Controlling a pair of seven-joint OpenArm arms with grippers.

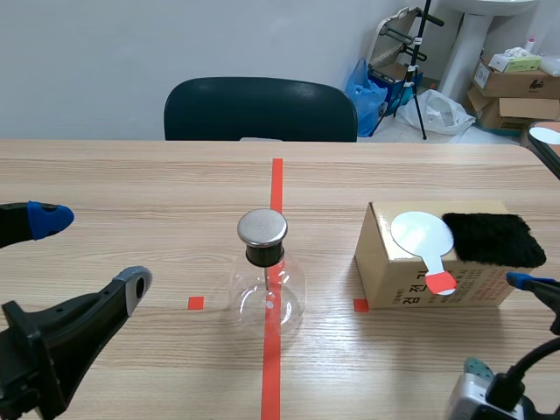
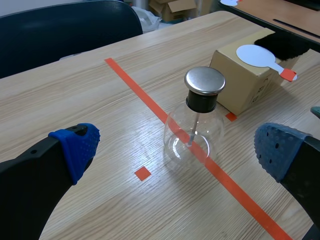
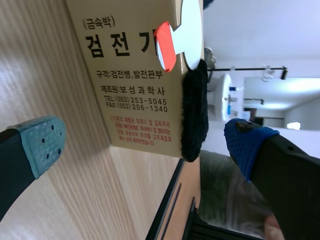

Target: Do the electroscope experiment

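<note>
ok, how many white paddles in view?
2. One white paddle lies on the cardboard box, touching the black fur; a second white disc, partly cut off, sits apart at far right.

The left tool (image 1: 87, 251) sits high and the right tool (image 3: 145, 141) low, fingers spread wide.

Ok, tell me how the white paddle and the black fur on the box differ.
The white paddle is a flat, smooth disc; the black fur is a thick, shaggy pad. The white paddle has a red-tipped handle; the black fur has none. Both lie on the box.
</note>
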